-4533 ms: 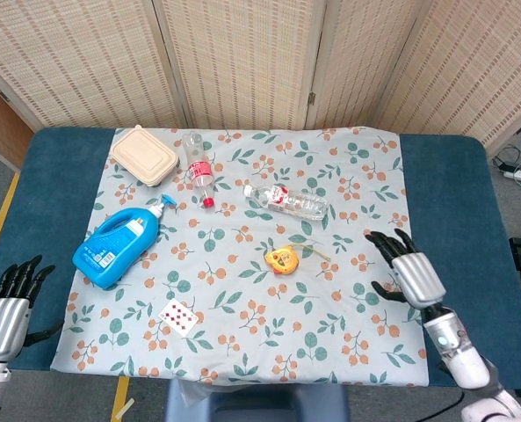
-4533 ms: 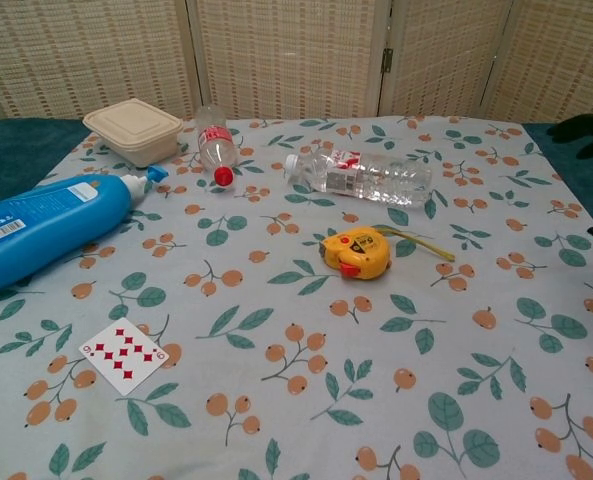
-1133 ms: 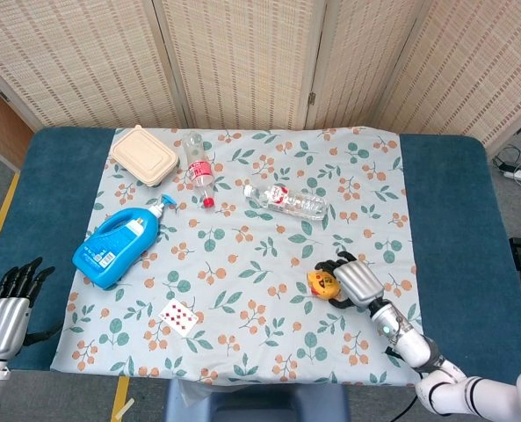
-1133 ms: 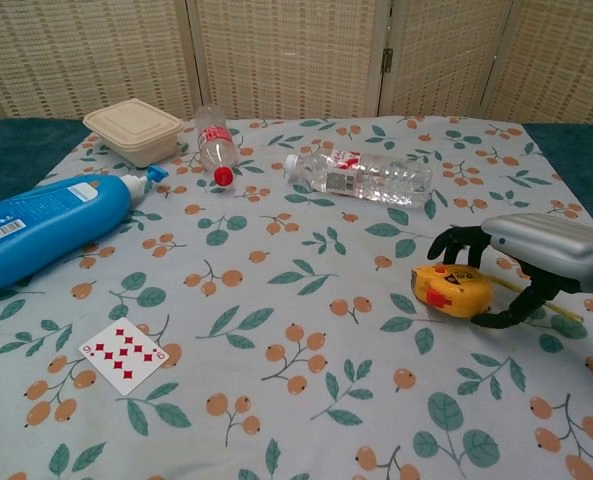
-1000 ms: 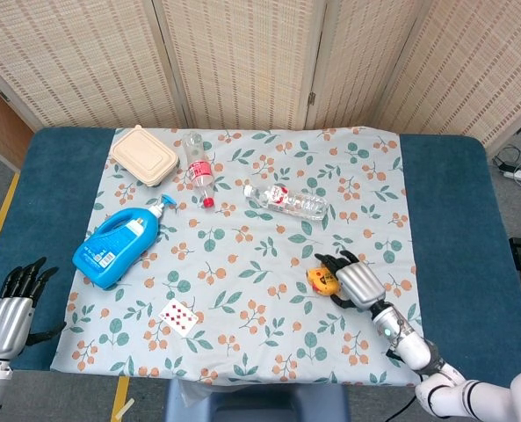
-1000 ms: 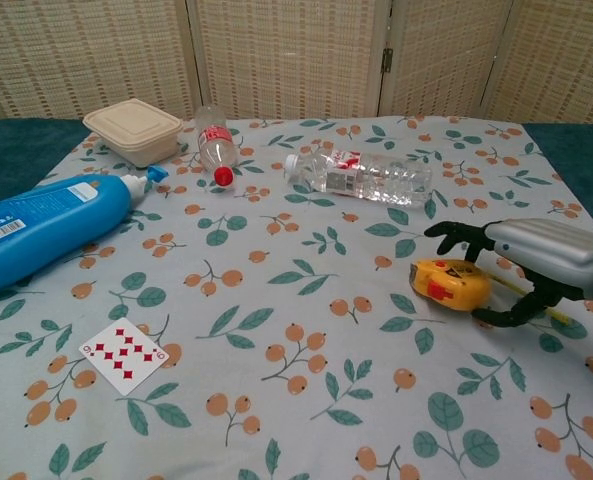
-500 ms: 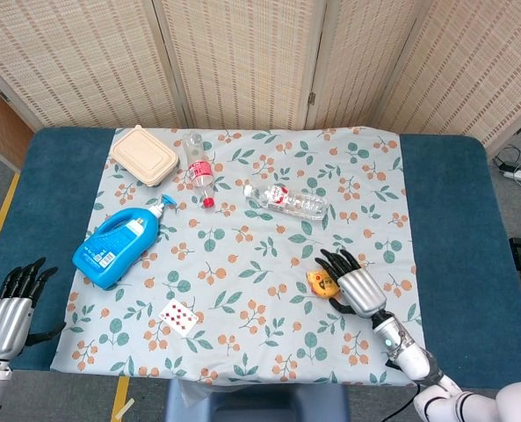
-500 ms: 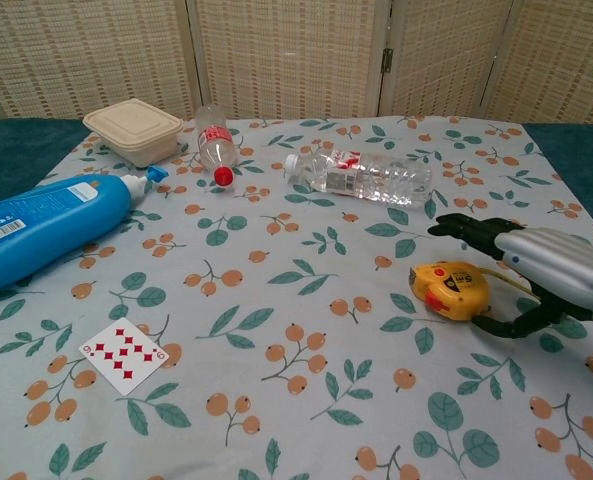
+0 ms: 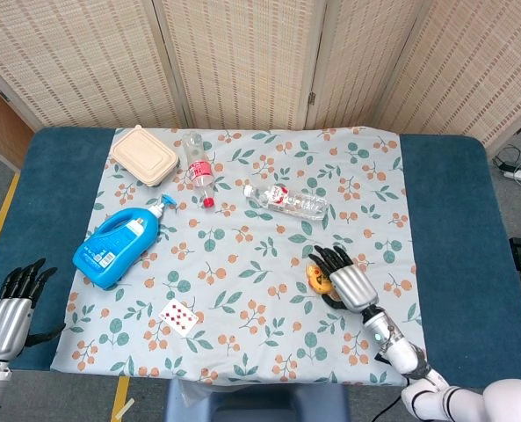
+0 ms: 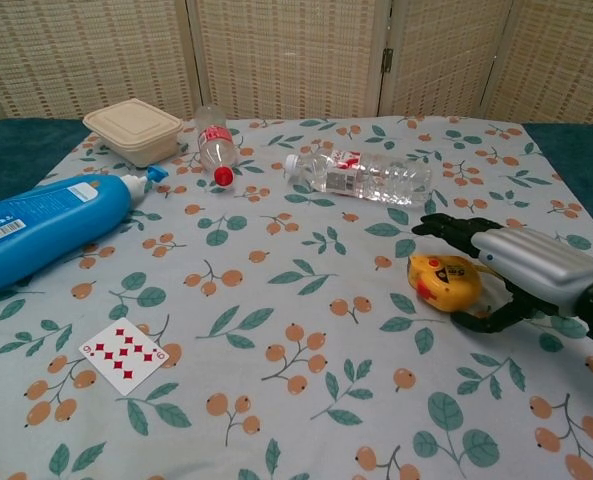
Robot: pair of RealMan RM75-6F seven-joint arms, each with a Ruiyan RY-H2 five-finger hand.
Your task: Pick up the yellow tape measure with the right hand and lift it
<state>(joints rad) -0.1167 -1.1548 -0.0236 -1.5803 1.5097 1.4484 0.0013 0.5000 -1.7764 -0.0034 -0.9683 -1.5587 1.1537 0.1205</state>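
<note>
The yellow tape measure (image 9: 317, 278) (image 10: 442, 281) lies on the floral cloth, right of centre and near the front. My right hand (image 9: 350, 283) (image 10: 529, 262) sits just to its right and cups it. The fingers (image 10: 449, 227) reach over its far side and the thumb (image 10: 479, 320) curls round its near side. The fingers are spread and none visibly clamps the case, which stays on the cloth. My left hand (image 9: 8, 308) hangs at the front left, off the cloth, fingers apart and holding nothing; only the head view shows it.
A clear water bottle (image 9: 286, 201) (image 10: 361, 177) lies behind the tape measure. Further left are a small red-capped bottle (image 9: 198, 167), a beige lunch box (image 9: 143, 156), a blue detergent bottle (image 9: 118, 243) and a playing card (image 9: 179, 316). Blue table (image 9: 458, 220) borders the cloth.
My right hand came in from the right edge to the tape measure, which ended up further right and nearer. In the last second hand and tape shifted slightly left, fingers staying spread.
</note>
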